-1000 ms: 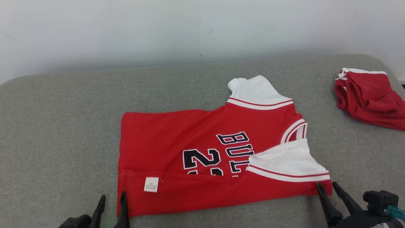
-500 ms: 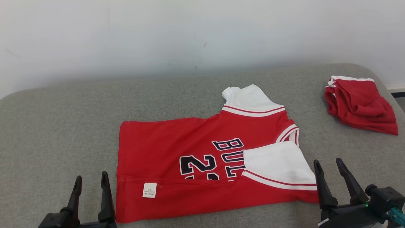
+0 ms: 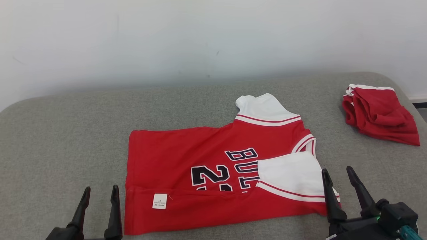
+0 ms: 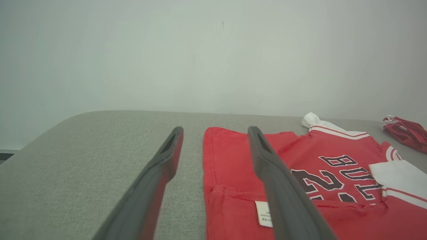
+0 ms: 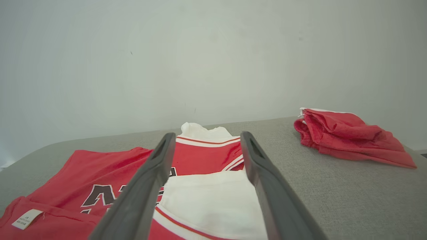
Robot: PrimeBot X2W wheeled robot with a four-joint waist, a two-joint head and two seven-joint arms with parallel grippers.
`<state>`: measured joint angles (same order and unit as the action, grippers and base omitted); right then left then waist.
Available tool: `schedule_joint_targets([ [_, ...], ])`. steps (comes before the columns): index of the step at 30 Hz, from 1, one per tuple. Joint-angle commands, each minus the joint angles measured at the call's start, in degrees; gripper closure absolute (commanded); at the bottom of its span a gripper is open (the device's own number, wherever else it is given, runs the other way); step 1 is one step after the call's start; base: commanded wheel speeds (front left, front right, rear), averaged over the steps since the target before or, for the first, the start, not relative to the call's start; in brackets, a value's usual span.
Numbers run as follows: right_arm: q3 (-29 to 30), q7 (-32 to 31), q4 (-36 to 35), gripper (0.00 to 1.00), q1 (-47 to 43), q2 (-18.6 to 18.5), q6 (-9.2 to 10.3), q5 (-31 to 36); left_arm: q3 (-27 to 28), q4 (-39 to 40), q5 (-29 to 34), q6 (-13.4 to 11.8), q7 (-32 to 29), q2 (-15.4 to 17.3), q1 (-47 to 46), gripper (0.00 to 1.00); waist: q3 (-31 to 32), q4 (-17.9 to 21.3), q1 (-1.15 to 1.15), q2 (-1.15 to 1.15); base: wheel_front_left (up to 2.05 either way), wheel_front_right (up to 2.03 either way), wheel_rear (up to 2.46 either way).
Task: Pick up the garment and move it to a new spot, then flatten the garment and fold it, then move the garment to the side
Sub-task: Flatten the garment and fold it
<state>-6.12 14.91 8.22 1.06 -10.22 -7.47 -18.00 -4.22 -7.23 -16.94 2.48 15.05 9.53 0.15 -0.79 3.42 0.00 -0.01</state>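
Observation:
The red jersey [image 3: 186, 156] lies flat on the grey cushion, its near long edge folded over so the small white tag [image 3: 159, 201] faces up and the black "BULLS" lettering and number are partly covered. A white shoulder panel [image 3: 290, 175] is folded inward at its right end. My left gripper [image 3: 100, 191] is open, just left of the jersey's near left corner and clear of the cloth. My right gripper [image 3: 337, 173] is open beside the near right corner. The left wrist view shows the jersey [image 4: 317, 166] past my open fingers [image 4: 270, 173]; the right wrist view shows the white panel [image 5: 206, 193].
A second, bunched plain red garment [image 3: 378, 113] with a white edge band lies at the far right of the grey cushion [image 3: 66, 133], also seen as the red bundle [image 5: 347, 136]. A pale wall rises behind. Bare cushion stretches to the left of the jersey.
Both grippers have let go of the jersey's near corners, opened wider and drawn back from the cloth. The head camera has tilted, shifting the whole picture. The jersey stays folded in place.

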Motion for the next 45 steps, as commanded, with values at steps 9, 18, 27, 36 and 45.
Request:
schedule_joint_targets([
  [9, 1.2, 0.3, -1.0, 0.00, -2.5, 1.7, -0.01, 1.0, 2.6, 0.4, 2.2, 0.6, 0.2, -1.2, 2.9, 0.00, -0.1, -1.2, 0.00, 0.01, 0.00, 0.00, 0.00],
  [18, 1.2, 0.3, -0.6, 0.00, -2.9, 1.6, 0.00, 1.2, 4.1, 0.7, 3.3, 1.4, 0.2, -2.5, 3.8, 0.00, -0.2, -1.4, 0.00, 0.01, 0.00, 0.00, 0.00],
  [27, 1.1, 0.2, 0.8, 0.00, -1.6, 0.5, -0.01, 1.7, 4.4, -0.6, 4.4, 2.0, 0.2, -3.1, 2.3, 0.00, -0.8, -1.3, 0.00, 0.01, 0.00, 0.00, 0.00],
  [36, -0.7, -2.6, 5.6, 0.00, 6.9, -2.9, -0.01, -0.7, 3.4, -4.8, 3.5, 3.6, -1.8, 0.2, -7.5, 0.00, -4.8, -1.2, 0.00, 0.01, 0.00, 0.00, 0.00],
  [45, -3.6, -8.4, 10.9, 0.00, 22.1, -8.3, -0.01, -4.2, -0.5, -9.9, -1.1, 5.0, -8.5, 4.0, -23.5, 0.00, -12.4, -1.3, 0.00, 0.01, 0.00, 0.00, 0.00],
])
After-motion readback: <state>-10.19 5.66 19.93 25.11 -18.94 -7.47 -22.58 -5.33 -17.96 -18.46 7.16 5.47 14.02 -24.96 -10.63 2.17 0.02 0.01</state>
